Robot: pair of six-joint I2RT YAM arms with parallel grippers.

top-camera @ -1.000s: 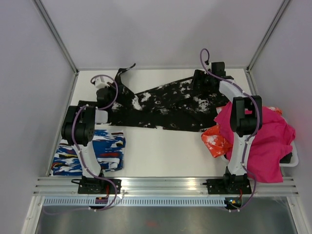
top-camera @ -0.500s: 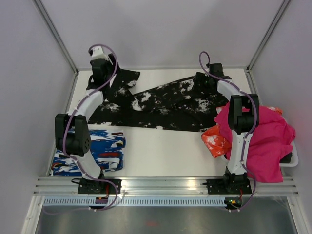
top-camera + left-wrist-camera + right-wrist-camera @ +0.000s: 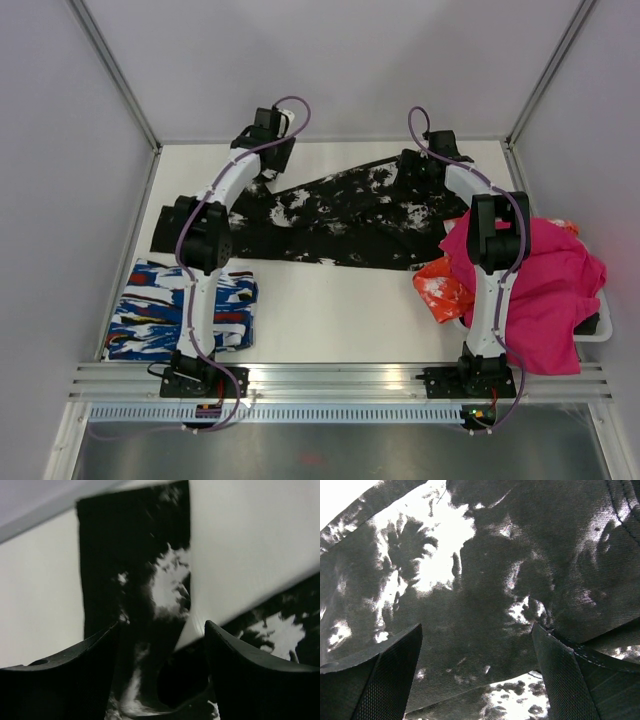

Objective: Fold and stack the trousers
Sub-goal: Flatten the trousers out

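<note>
My left gripper (image 3: 160,630) stands well open, holding nothing, at the far edge of the table (image 3: 330,310), left of centre, with one leg of the trousers (image 3: 340,215) under it. My right gripper (image 3: 477,630) is spread wide and empty near the table's far right corner, over their wider end. The trousers lie flat along the table's far side. I judge each pinch should catch both layers at the edge, then lift evenly

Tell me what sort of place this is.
Most likely a robotics lab test cell: a white table boxed in by plain panel walls, a left arm and right arm bolted to an aluminium rail at its near edge, and the trousers spread out beside a folded streaked garment.
</note>
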